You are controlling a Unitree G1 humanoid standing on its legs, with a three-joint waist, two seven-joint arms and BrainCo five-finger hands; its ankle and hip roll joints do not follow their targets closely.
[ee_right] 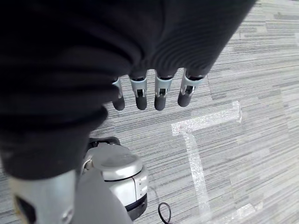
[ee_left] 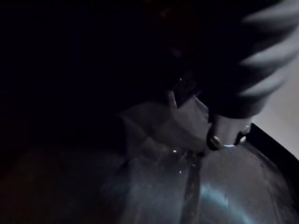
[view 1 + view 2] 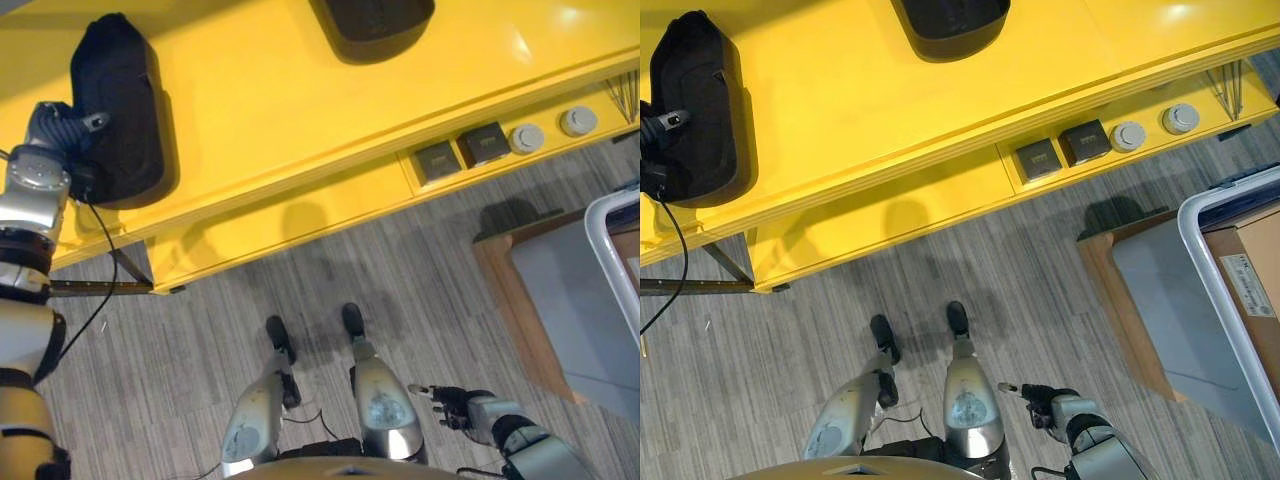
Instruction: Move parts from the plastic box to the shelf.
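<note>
Silver-grey arms; robot hand [image 1: 149, 95] silver fingers, dark tips, dark ribbed wrist cover.

Head stereo pair looks steeply down from above; yellow shelf [image 3: 300, 110] across top, grey plank floor [image 3: 200, 340] below. Right eye view sits slightly to right: shares shelf, both black parts [image 3: 695, 110] on shelf, floor, grey plastic box [image 3: 1250, 280] with white rim at right edge, more of box showing in right eye view. Left wrist view very close, dark, looks along left robot hand [image 2: 224, 126] into black part. Right wrist view close, faces down along right robot hand [image 1: 154, 93] at floor with clear tape marks [image 1: 205, 121].
</note>
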